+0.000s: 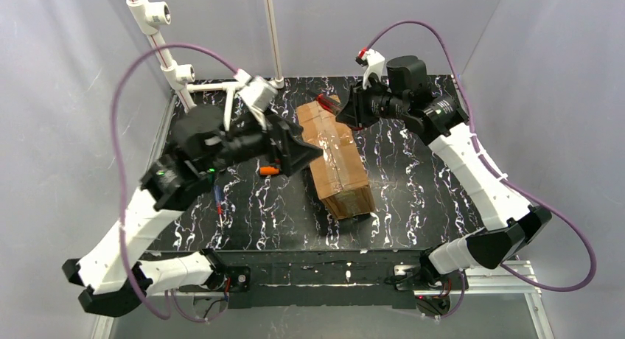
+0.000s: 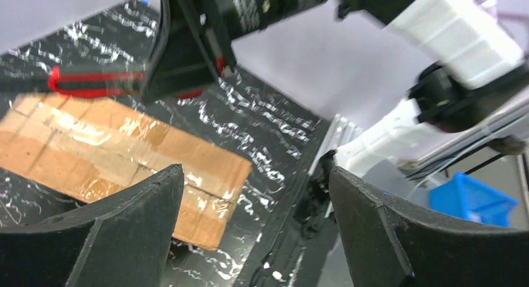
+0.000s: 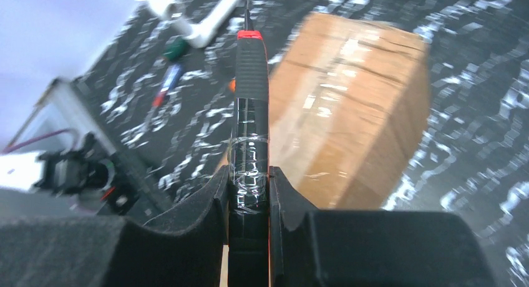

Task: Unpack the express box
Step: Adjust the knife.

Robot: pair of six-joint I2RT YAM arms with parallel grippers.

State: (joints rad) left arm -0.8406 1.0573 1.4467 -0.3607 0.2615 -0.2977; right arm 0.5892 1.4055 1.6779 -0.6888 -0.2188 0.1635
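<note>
The express box (image 1: 337, 164), a long brown carton with glossy tape on its seams, lies slanted in the middle of the black marbled table (image 1: 413, 184). My left gripper (image 1: 309, 153) hovers at the box's left side, open and empty. In the left wrist view its fingers (image 2: 128, 218) stand far apart, with the box (image 2: 118, 153) showing past the left one. My right gripper (image 1: 346, 107) is over the box's far end, shut on a black and red utility knife (image 3: 250, 106). The knife points left across the box (image 3: 355, 100).
An orange piece (image 1: 269, 169) and a red-blue pen (image 1: 219, 200) lie on the table left of the box. A white pipe frame (image 1: 184, 77) stands at the back left corner. Grey walls enclose the table on three sides.
</note>
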